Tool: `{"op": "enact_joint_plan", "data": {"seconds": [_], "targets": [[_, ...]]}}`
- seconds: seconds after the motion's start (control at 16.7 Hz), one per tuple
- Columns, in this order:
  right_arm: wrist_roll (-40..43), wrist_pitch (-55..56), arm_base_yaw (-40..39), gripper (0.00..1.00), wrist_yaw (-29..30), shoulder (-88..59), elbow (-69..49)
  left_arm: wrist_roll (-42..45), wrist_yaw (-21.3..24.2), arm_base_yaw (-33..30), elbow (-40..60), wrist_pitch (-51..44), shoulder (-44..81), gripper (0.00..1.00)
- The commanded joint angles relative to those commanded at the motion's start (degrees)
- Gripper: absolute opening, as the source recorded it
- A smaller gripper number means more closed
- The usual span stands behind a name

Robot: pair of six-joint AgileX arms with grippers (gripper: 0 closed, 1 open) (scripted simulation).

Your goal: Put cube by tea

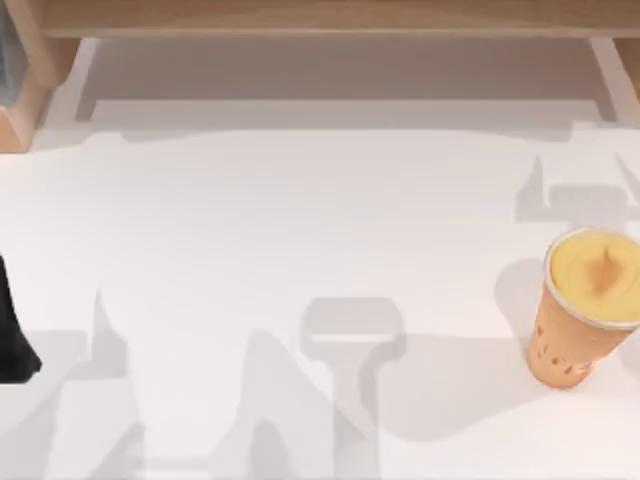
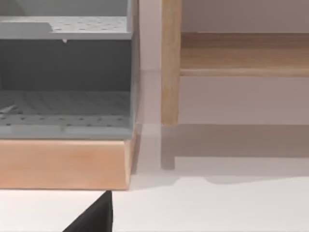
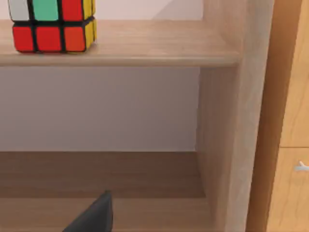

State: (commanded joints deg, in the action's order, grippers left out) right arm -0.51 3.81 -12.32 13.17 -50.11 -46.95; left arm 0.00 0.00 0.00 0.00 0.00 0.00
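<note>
Cube (image 3: 52, 25) is sitting on shelf (image 3: 145, 48); rigid, light, slick—I am judging opposite faces best. Jaws' state: cannot tell.

- A white bench (image 1: 300, 230) spreads across the top view, crossed by soft grey shadows.
- A light wooden shelf unit (image 1: 330, 15) runs along its far edge.
- In the right wrist view, a wooden shelf board (image 3: 145, 48) meets an upright side panel (image 3: 227, 135), with a pale wall (image 3: 96, 106) behind.
- In the left wrist view, a grey perforated rack (image 2: 65, 77) sits on a wooden base (image 2: 63, 164), beside a wooden post (image 2: 170, 63).
</note>
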Motion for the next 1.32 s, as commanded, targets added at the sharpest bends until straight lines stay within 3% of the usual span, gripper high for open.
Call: {"op": "enact_joint_plan", "data": {"seconds": [0.3, 0.6, 1.32], "targets": [[-0.25, 1.86, -6.02, 1.00, 6.43, -27.44, -24.22, 0.00, 0.00, 0.00, 0.00, 0.00, 0.00, 1.00], [-0.42, 3.14, -10.15, 1.00, 10.85, -44.69, -40.17, 0.00, 0.00, 0.00, 0.00, 0.00, 0.00, 1.00], [-0.46, 2.65, -10.29, 1.00, 11.08, -51.74, -47.94, 0.00, 0.00, 0.00, 0.00, 0.00, 0.00, 1.00]]}}
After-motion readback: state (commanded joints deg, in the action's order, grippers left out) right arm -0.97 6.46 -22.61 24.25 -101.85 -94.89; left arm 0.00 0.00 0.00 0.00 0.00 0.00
